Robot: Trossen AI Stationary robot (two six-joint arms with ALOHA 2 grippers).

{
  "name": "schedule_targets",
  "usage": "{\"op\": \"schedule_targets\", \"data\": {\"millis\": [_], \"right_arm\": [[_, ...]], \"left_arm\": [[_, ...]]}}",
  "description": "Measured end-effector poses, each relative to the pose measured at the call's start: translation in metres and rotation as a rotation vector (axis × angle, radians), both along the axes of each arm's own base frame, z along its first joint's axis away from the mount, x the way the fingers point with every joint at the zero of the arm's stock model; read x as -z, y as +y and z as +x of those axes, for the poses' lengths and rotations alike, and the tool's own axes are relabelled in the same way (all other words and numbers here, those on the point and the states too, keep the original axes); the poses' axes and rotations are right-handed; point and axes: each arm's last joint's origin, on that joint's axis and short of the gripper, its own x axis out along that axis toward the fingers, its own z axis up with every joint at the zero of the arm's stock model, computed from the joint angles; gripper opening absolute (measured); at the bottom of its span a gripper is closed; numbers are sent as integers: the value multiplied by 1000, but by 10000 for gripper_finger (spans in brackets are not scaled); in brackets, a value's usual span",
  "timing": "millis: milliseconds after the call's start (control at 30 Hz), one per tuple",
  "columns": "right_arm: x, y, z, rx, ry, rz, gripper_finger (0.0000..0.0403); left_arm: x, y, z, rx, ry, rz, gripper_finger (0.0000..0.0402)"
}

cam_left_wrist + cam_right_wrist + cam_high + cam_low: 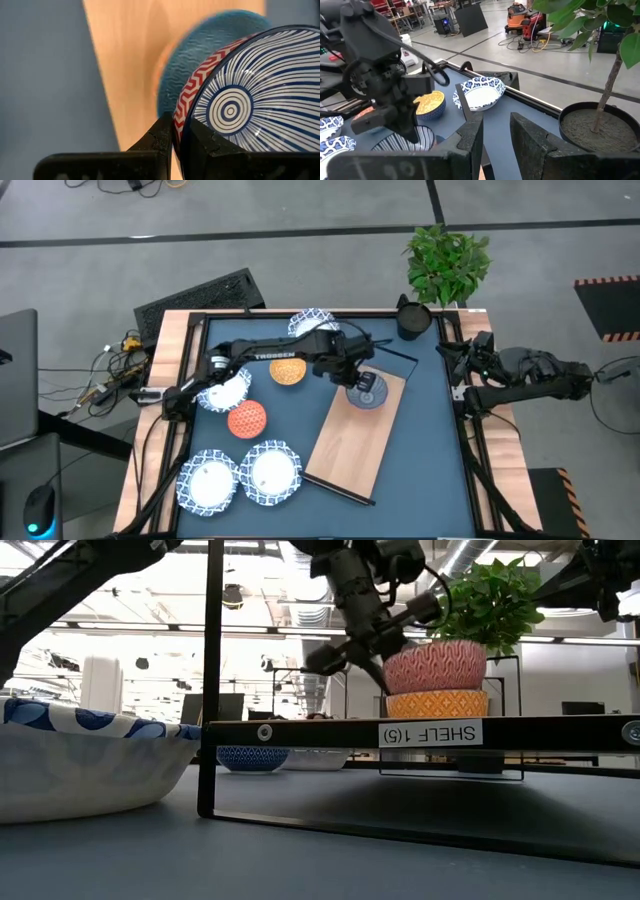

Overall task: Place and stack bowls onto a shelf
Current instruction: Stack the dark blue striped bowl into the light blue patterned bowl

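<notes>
My left gripper (356, 380) (176, 122) reaches over the far end of the light-wood shelf (348, 448) and is shut on a small bowl (250, 95) (436, 665). This bowl is blue-and-white striped inside and red zigzag outside. Under it on the shelf board sits another small bowl (200, 47) (436, 704). That one looks blue from the wrist and orange-patterned from the side. My right gripper (463, 370) (496, 135) waits open at the table's right edge, touching nothing. My left gripper pinches the striped bowl's rim (184, 117), with one finger on the red zigzag outside and the other on the striped inside. The fingers come from above, slanting down. The bowl sits upright, and in the low view its base meets the lower bowl's rim (436, 691).
On the table left of the shelf are an orange bowl (288, 370), a red-orange bowl (247, 418) and several white blue-rimmed bowls (270, 473) (210, 483) (228, 390) (312, 323). A dark pot (412, 320) and a plant (448, 260) stand at the far right. The shelf's near half is bare board.
</notes>
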Motion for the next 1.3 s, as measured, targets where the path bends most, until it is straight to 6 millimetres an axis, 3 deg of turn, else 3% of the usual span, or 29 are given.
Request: {"op": "schedule_targets", "data": {"millis": [400, 700, 1300], "right_arm": [[0, 0, 0, -2, 1, 1, 123], [0, 0, 0, -5, 1, 2, 123], [0, 1, 0, -27, 4, 8, 123]], "left_arm": [[-3, 6, 3, -16, -47, 22, 14], [21, 6, 11, -2, -9, -46, 14], [18, 11, 8, 17, 20, 34, 14]]}}
